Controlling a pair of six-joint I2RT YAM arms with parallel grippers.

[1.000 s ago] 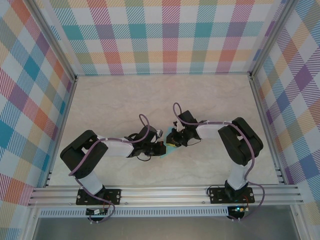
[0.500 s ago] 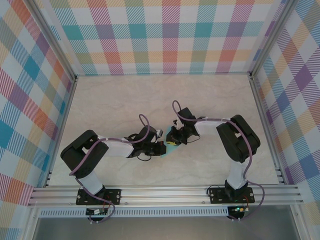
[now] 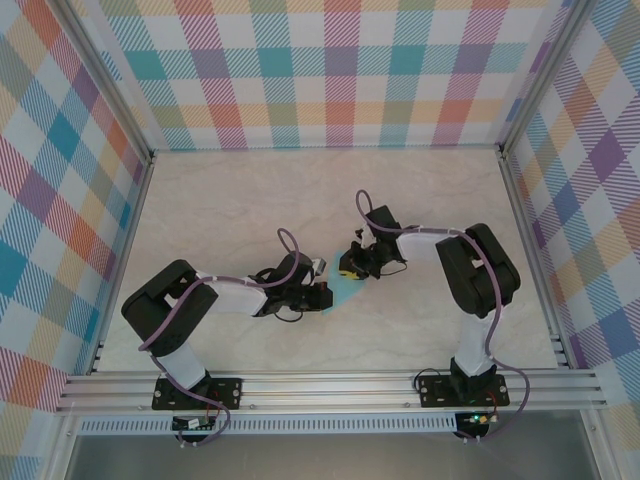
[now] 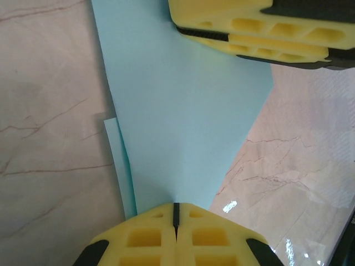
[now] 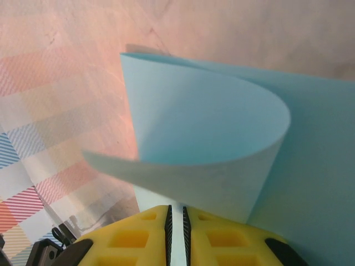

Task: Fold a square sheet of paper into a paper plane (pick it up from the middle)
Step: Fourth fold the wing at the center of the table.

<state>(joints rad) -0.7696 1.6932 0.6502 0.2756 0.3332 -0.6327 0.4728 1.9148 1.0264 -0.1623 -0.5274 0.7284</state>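
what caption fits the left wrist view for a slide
Left pincer shut on folded blue paper, right pincer opening by its far edge, over marble table

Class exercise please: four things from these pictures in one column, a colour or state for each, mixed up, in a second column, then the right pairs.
Things: 1 paper; 2 left pincer; 3 table; 4 back wall.
Descriptions: a many-coloured checks; b light blue; c pale marble pattern; d shut on the paper.
Pairs: 1-b; 2-d; 3-c; 4-a.
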